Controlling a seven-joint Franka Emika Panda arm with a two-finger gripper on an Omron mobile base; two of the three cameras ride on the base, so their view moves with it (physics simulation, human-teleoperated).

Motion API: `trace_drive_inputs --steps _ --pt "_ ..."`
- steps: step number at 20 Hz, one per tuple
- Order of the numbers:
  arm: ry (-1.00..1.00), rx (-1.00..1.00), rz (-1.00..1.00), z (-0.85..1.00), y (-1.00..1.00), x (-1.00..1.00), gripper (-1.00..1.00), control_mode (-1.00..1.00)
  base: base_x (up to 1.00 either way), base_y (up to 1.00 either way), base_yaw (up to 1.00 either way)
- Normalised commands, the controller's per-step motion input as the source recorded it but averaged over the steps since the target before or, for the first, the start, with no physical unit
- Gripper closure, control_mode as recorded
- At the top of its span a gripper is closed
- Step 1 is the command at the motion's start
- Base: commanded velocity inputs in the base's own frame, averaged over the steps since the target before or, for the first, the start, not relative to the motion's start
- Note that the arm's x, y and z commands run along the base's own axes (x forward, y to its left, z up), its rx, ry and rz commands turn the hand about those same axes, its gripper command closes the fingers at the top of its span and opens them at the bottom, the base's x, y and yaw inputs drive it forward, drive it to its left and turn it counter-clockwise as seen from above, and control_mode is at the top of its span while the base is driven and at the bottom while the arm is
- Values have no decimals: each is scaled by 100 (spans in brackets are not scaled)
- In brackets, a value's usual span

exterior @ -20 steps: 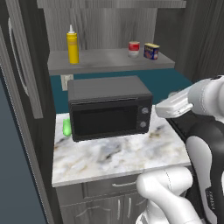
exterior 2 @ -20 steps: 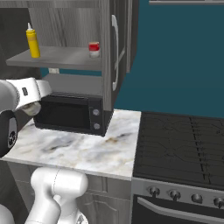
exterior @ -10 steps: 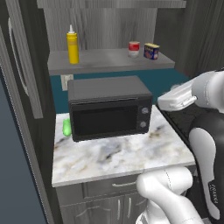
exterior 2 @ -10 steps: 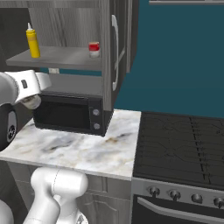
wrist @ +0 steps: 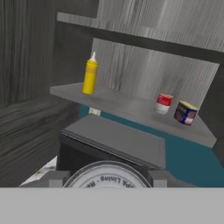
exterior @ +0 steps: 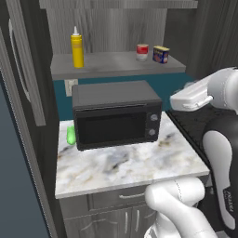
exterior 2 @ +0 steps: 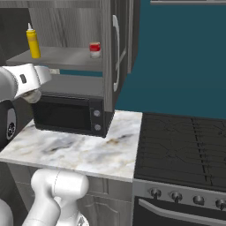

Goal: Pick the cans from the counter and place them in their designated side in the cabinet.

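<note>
Standing upright at the shelf's left end, a tall yellow squeeze bottle [exterior: 77, 48] tapers to a white nozzle. Below it a boxy black microwave [exterior: 116, 114] sits on the veined marble counter [exterior: 125, 168], a small green object [exterior: 70, 135] just beside its left side. On the flat grey shelf board [wrist: 127, 107] of the wood-grain cabinet [exterior: 107, 21], the red-and-white can [wrist: 164, 103] stands with its long axis vertical, silver top up, near a squat blue-and-yellow tin [wrist: 185, 113]. The end effector [wrist: 107, 180] is closed on a second can [wrist: 107, 176], its round silver lid facing the hand camera, raised in front of the microwave.
</note>
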Motion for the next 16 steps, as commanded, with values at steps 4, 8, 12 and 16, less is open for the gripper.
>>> trace_drive_inputs --steps 4,8,12,16 --pt "-4 0 0 15 -6 6 100 -100 0 0 0" --pt "-1 0 0 15 -9 11 100 -100 0 0 0" --pt "0 0 0 12 -7 17 100 -100 0 0 0" --pt "0 0 0 12 -8 19 100 -100 0 0 0"
